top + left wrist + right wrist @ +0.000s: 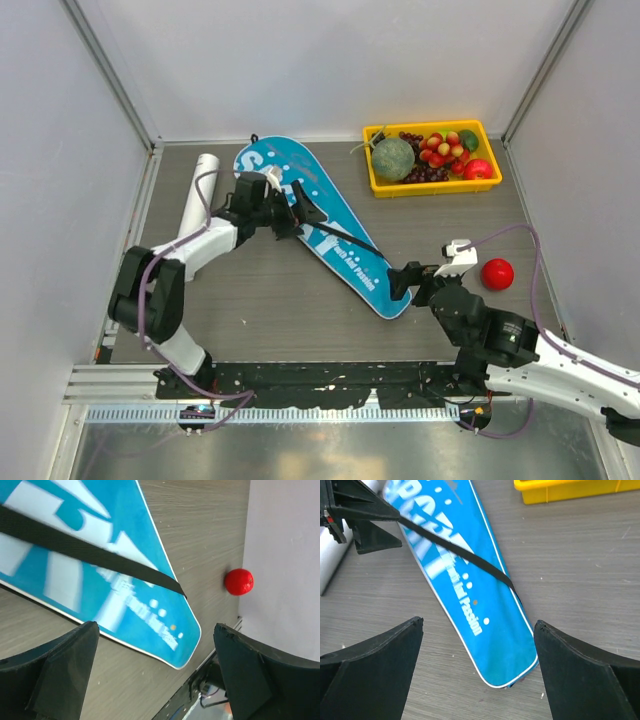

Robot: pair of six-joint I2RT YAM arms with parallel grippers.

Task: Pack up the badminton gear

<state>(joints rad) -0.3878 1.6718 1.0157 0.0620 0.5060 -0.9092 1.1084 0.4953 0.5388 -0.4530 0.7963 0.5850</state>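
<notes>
The blue racket-shaped "SPORT" bag [345, 258] lies flat and slanted across the table, its narrow end toward the front. A black strap [350, 240] runs along its top. My left gripper [305, 218] hovers over the bag's wide half, open, with nothing between its fingers. In the left wrist view the bag [145, 615] and strap [100, 557] lie beyond the left gripper [155, 675]. My right gripper [403, 280] stands open just off the bag's narrow tip, and its wrist view has that tip [495, 645] between its spread fingers [375, 665]. The white tube [197, 195] lies left of the bag.
A yellow tray [430, 188] of fruit stands at the back right. A red round fruit [497, 273] sits on the table right of my right gripper, close to the right wall. White walls close in the left, right and back sides.
</notes>
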